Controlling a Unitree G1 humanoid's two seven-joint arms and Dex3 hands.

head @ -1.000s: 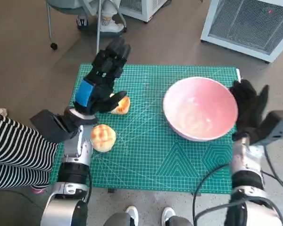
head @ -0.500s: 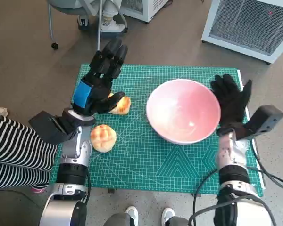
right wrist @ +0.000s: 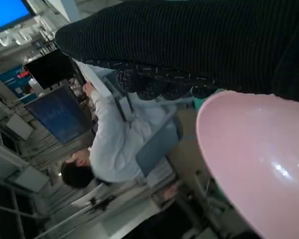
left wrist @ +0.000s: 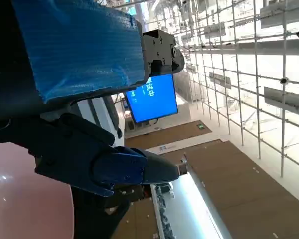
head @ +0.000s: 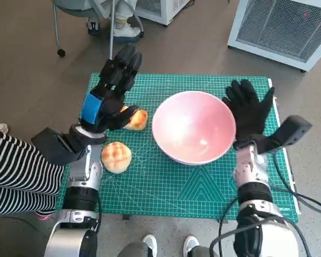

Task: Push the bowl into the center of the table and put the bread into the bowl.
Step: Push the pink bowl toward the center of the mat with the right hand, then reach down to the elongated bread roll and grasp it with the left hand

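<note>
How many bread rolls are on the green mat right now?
2. One bread roll lies near the mat's front left, by the left forearm. The other roll sits farther back, partly hidden under the left hand. The pink bowl looks empty.

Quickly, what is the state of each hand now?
Left hand: open, above one bread, holding nothing.
Right hand: open, fingers spread against the bowl.
</note>
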